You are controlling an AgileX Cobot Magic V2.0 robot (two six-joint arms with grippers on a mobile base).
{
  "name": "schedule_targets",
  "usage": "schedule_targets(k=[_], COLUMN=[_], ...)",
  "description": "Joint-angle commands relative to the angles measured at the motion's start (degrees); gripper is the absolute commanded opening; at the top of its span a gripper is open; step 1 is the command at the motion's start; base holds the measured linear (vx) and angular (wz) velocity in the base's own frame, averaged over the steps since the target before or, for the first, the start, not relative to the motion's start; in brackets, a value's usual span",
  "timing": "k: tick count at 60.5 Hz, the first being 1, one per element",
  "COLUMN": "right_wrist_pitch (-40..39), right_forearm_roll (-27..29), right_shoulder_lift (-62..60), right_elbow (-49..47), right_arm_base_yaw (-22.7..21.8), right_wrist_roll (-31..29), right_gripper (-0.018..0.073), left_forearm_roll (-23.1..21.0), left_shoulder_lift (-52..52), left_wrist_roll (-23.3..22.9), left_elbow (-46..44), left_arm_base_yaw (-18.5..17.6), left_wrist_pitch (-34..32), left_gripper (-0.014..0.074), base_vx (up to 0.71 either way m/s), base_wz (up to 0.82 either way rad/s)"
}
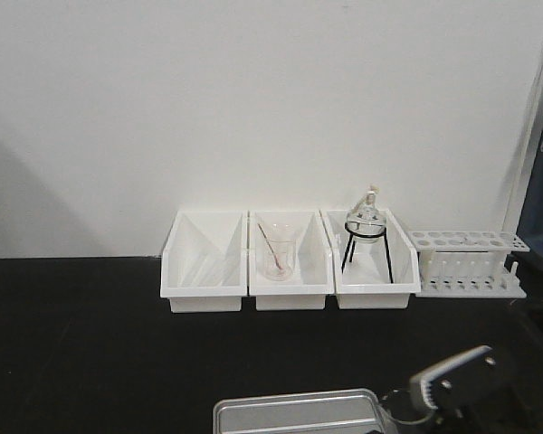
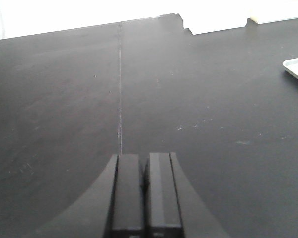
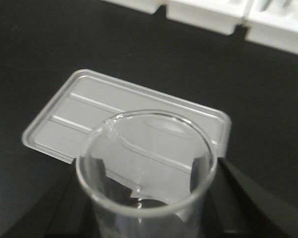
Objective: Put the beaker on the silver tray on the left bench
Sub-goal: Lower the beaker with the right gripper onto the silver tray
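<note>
Beaker [image 3: 145, 171] upright in right hand [image 3: 150, 224], still moving, just off silver tray's right side

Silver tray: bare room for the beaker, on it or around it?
The silver tray's floor looks bare. The black bench is open left of the tray and between it and the white bins. Crowded only along the wall: three bins and the tube rack, side by side.

The silver tray [image 1: 294, 409] lies on the left bench [image 1: 81, 362], before three bins [image 1: 290, 297], rack [image 1: 468, 264] rightmost.
</note>
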Motion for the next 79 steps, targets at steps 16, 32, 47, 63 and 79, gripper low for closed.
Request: schedule_targets(k=[16,32,47,63,79], right_wrist_pitch=[-12.5,-32.92,-46.55,-38.56,-41.49], right_forearm_roll=[0.45,14.88,29.13,26.56,28.89], right_shoulder_lift=[7.73,7.73,13.51,21.68,33.25], right_elbow=[-14.89,-16.35,-16.35,-16.15,-16.15], right_arm_base_yaw=[-0.18,-0.71,-16.55,-16.62,-16.62], right_wrist_roll=[-2.44,-16.32,-26.37,-38.56,-48.76], right_gripper=[-0.0011,-0.0011,-0.0011,-0.0011,-0.0011], left_forearm_roll=[-0.15,-0.15,-0.15,-0.15,-0.15], left_shoulder_lift=[-0.41,-0.41,-0.41,-0.41,-0.41], left_wrist_roll=[-0.1,-0.1,-0.1,-0.1,-0.1], left_elbow=[1.14,1.14,1.14,1.14,1.14], left_arm_base_yaw=[-0.45,-0.45,-0.45,-0.45,-0.45], left_wrist_pitch=[-4.31,-4.31,-4.31,-4.31,-4.31], left_gripper=[0.0001,0.0001,0.0001,0.0001,0.0001], base_vx=[0.0,0.0,0.0,0.0,0.0], base_wz=[0.0,0.0,0.0,0.0,0.0])
